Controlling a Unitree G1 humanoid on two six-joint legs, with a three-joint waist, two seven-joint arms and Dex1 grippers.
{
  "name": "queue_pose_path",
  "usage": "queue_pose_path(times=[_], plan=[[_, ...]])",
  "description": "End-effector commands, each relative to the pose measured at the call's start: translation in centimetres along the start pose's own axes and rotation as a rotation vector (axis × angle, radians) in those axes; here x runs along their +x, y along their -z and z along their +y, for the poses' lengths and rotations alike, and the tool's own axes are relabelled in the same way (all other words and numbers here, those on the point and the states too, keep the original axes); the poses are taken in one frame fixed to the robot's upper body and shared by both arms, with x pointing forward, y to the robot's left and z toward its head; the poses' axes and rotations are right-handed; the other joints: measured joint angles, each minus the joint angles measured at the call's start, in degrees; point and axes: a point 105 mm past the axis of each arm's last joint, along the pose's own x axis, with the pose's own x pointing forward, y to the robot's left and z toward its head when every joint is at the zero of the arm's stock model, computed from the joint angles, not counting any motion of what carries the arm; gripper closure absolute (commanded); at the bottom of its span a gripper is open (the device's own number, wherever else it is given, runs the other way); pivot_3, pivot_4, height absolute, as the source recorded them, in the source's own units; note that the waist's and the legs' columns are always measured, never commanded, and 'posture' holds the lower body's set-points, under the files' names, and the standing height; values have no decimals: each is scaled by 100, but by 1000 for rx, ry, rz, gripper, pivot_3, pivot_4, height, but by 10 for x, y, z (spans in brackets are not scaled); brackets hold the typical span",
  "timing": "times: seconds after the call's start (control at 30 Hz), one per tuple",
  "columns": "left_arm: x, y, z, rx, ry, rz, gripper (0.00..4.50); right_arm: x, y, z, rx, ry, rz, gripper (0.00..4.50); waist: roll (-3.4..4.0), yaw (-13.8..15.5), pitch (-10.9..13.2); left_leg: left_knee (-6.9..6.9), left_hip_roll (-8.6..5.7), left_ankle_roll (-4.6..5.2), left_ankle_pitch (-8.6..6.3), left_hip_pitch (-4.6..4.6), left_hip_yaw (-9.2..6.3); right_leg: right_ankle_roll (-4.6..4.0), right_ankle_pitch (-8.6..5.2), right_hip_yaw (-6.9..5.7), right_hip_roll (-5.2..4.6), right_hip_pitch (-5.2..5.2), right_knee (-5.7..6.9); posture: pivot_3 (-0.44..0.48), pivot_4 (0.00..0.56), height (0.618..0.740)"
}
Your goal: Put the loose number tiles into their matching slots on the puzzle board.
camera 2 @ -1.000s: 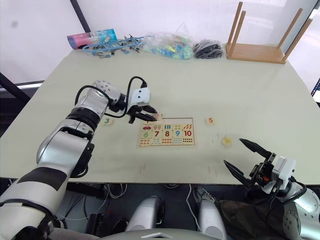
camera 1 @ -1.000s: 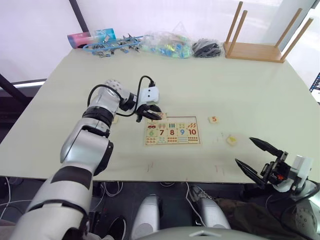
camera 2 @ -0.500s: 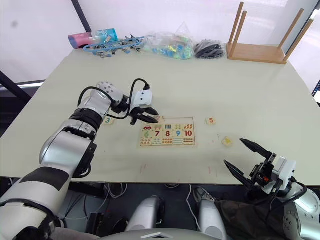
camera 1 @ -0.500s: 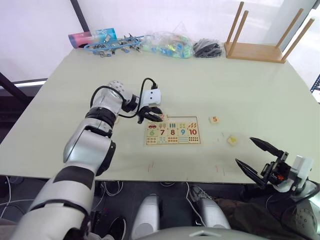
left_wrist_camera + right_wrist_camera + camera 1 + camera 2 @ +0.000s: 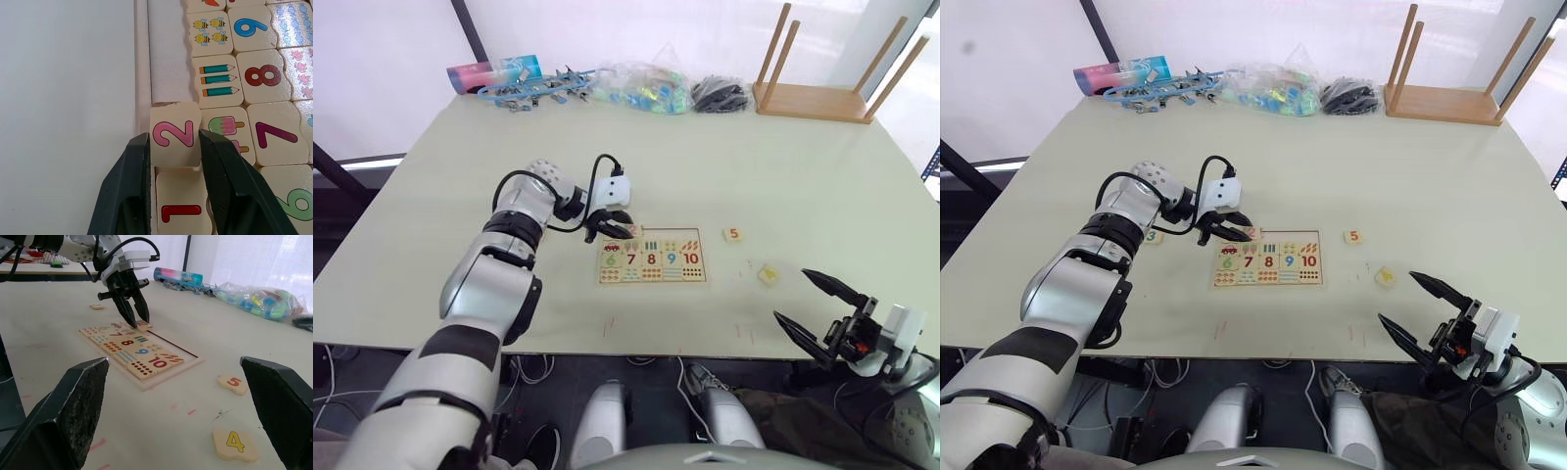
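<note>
Since a second ago my left gripper (image 5: 174, 147) has crept a little farther along the puzzle board's (image 5: 651, 276) top edge, carrying the pink 2 tile (image 5: 175, 133) with it; nothing else on the table has shifted. Left fingers are clamped on either side of that tile, which sits at the second slot, just past the red 1 tile (image 5: 182, 208) already seated at the board's end. The tile's far edge looks slightly raised and it overlaps the empty groove (image 5: 166, 78) beyond, so I judge it not fully down yet. Step in hand: seating the 2. Next move, as I see it, calls for squaring the tile to the recess, pressing it flat, then spreading the fingers and lifting clear without dragging the 1. Three tiles wait off the board: the green 3 tile (image 5: 1150, 236) beside its left end, the orange 5 tile (image 5: 733, 234) just off its right end, the yellow 4 tile (image 5: 767, 274) farther right and nearer me. Right gripper (image 5: 822, 311) hangs wide and empty, well right of the board near the table's front edge.
</note>
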Motion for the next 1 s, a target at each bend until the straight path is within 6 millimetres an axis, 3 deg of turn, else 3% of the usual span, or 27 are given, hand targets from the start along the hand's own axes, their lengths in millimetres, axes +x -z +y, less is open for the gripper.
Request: queue_pose_path(times=[0.03, 0.1, 0.33, 0.37, 0.77, 0.87, 0.93, 1.0], plan=[[-6, -9, 7, 30, -29, -23, 3540, -2, -8, -4, -44, 9, -11, 0, 0, 1, 0, 0, 0, 0, 0, 0, 0, 0, 0, 0, 0, 0, 0, 0, 150, 740], [-6, -9, 7, 29, -30, -23, 3540, -2, -8, -4, -43, 9, -11, 0, 0, 1, 0, 1, 0, 0, 0, -1, 0, 0, 0, 0, 0, 0, 0, 0, 150, 740], [-7, -9, 6, 26, -26, -30, 215, -2, -7, -3, -43, 8, -11, 0, 0, 0, 0, 1, 0, 1, 0, -1, -1, 0, 0, -1, 0, 0, 0, 0, 150, 740], [-7, -9, 7, 26, -27, -31, 50, -2, -7, -3, -42, 8, -11, 0, 0, 0, 0, 1, 0, 1, 0, -1, -1, 0, 0, -1, 0, 0, 0, 0, 150, 740], [-13, -22, 16, 35, -86, -99, 50, -2, -6, -1, -40, 6, -9, 0, 0, 1, 0, 4, 0, 1, -1, -2, -1, 1, 1, -1, 0, 0, 1, 0, 150, 740], [-13, -26, 20, 14, -113, -132, 721, -1, -6, -2, -41, 5, -10, 0, 0, 1, 0, 5, 0, 2, -1, -3, -1, 2, 1, -1, 0, 0, 1, 0, 150, 740], [-13, -29, 21, 4, -126, -157, 1470, -1, -6, -2, -42, 5, -10, 0, 0, -2, 0, 6, 0, 2, -1, -3, -1, 2, 2, -1, 0, 0, 1, 0, 150, 740], [-13, -31, 23, -4, -143, -177, 2514, -1, -6, -2, -42, 5, -10, 0, 0, -1, 0, 6, 0, 2, -1, -3, -1, 3, 2, -1, 0, 0, 1, 0, 150, 740]])
